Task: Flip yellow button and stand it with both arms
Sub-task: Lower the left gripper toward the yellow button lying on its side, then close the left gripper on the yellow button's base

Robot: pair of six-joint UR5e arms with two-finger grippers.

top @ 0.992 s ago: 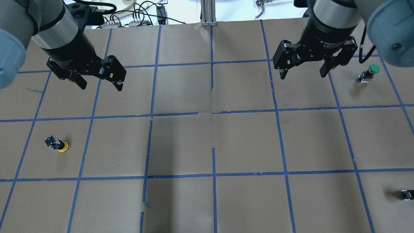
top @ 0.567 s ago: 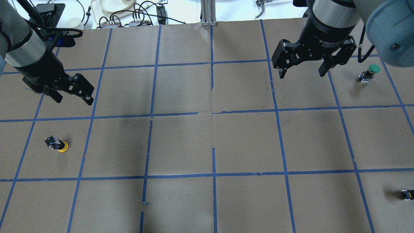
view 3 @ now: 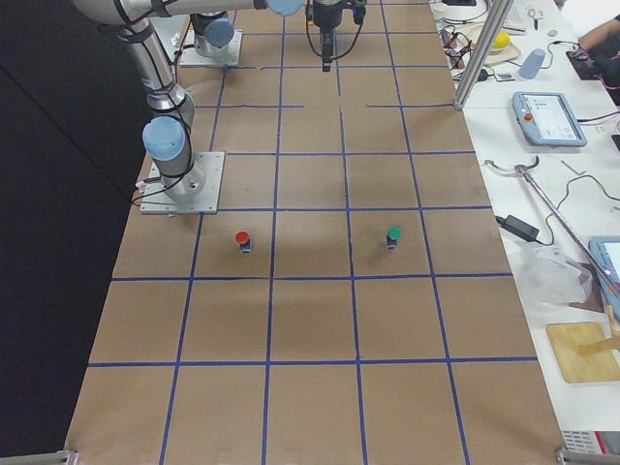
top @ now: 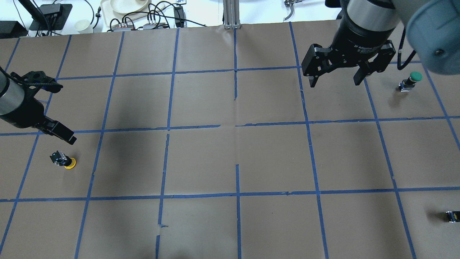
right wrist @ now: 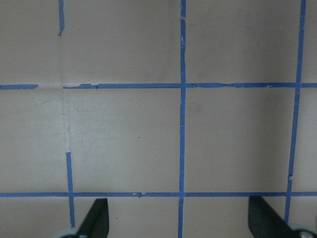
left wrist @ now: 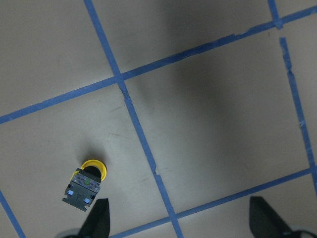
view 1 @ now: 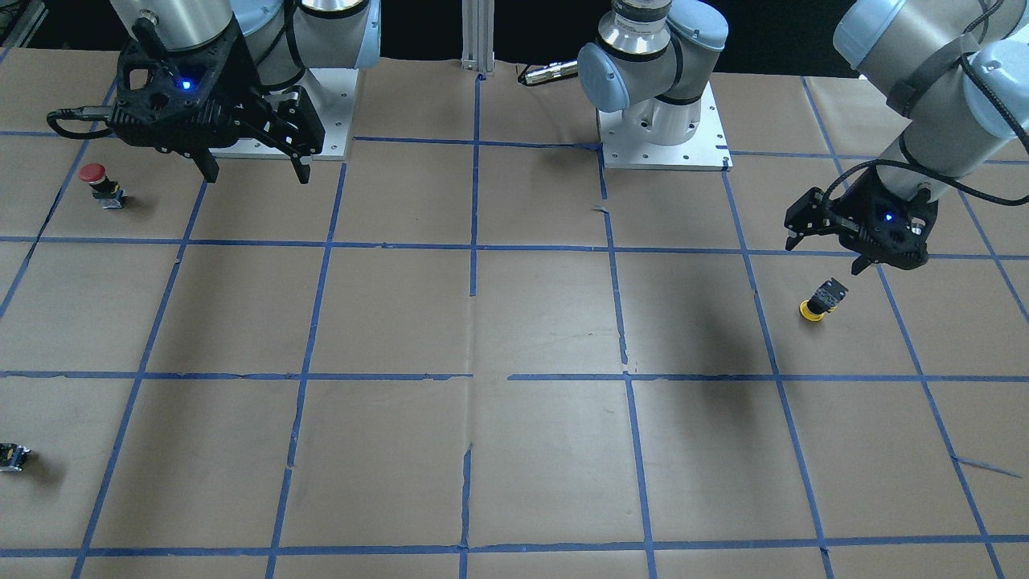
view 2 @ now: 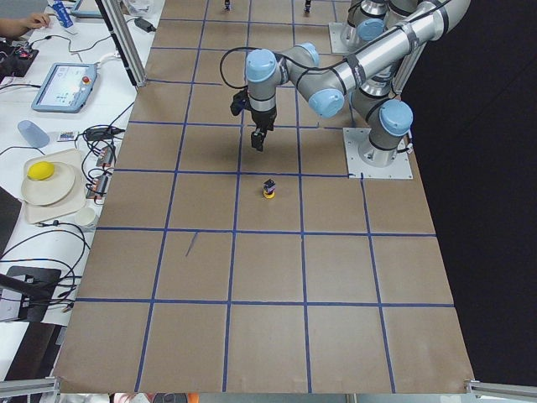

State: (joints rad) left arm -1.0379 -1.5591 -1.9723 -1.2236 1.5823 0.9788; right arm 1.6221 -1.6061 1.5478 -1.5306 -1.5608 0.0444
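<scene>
The bench (top: 273, 158), covered in brown paper and gridded with blue tape, is offering a broad bare stretch between the two arms. The yellow button (top: 64, 160) is sitting alone inside a taped square near the bench's left end, with bare paper on every side of it. The left end effector (view 1: 824, 256) is hovering well above the bench, off to one side of the button, with its fingers spread wide. In the left wrist view the button is lying at 8 o'clock, just beside one fingertip (left wrist: 99, 218). The right end effector (top: 335, 83) is hanging wide open above the bench, well apart from the button, at about 2 o'clock from it in the overhead view. Past the bench's far long edge, at 9 o'clock in the left side view, a plate (view 2: 54, 193) on a side table is carrying a yellow round thing (view 2: 40, 172). A red button (view 3: 242, 238) and a green button (view 3: 392, 235) are standing upright toward the right end. The yellow button is showing its cap down on the paper and its black and grey body pointing up. I cannot tell whether it is leaning.
</scene>
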